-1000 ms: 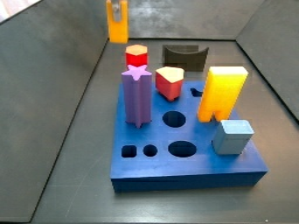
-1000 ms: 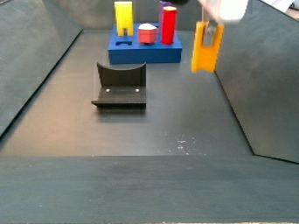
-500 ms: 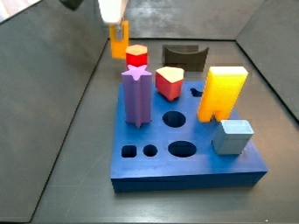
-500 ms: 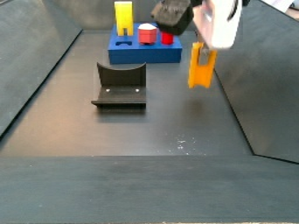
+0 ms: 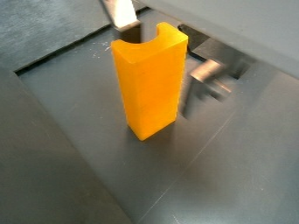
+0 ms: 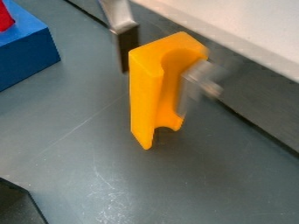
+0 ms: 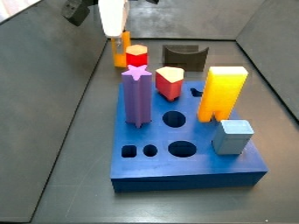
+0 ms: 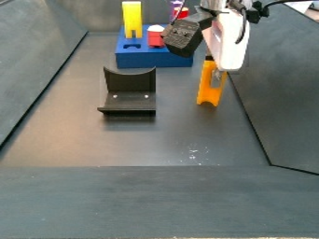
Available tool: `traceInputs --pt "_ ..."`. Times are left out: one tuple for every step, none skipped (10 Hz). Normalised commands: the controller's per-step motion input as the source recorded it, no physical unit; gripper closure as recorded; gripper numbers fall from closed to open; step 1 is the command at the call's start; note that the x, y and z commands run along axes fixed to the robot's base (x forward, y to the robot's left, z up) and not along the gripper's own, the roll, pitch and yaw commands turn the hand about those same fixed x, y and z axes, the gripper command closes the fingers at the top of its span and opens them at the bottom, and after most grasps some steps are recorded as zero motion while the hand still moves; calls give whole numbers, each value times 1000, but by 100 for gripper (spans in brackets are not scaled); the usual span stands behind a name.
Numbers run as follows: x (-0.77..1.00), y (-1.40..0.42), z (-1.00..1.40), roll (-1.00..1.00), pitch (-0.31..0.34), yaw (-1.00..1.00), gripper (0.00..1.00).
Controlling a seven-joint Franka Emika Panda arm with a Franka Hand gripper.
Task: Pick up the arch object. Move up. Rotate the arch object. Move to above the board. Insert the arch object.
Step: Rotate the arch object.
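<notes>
The arch object [image 5: 149, 87] is a tall orange block with a curved notch, upright, its lower end at the dark floor. In both wrist views it fills the space between the fingers [image 5: 121, 16]. My gripper [image 5: 163, 54] is open around its upper part, one silver finger on each side [image 6: 117, 22]. In a side view the gripper [image 8: 218, 63] and the arch object [image 8: 210, 86] are near the right wall, off the board [image 8: 137, 58]. In a side view the arch object [image 7: 121, 51] stands beyond the blue board [image 7: 193, 166], under the gripper [image 7: 119, 37].
The board holds a purple star column [image 7: 136, 96], a red hexagon post [image 7: 138, 57], a red piece [image 7: 170, 83], a wide yellow block [image 7: 222, 92] and a light blue cube [image 7: 233, 136]. The dark fixture [image 8: 127, 91] stands on the floor beside the board. Grey walls enclose the floor.
The gripper and the arch object came down together from high in the air to the floor. The board and its pieces stayed still.
</notes>
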Motion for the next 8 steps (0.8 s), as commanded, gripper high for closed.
traceInputs --pt "0 0 1000 -104 -26 -3 0" --pt "-3 0 1000 -104 -23 -3 0" --pt "-32 3 1000 -100 10 -5 0" --pt "-28 9 923 -91 22 -10 0" --pt "-20 14 719 -77 35 -17 0" --pt "-17 19 494 -62 39 -24 0" --pt "-15 22 323 -51 44 -29 0" --pt "0 0 0 -6 8 1000 0"
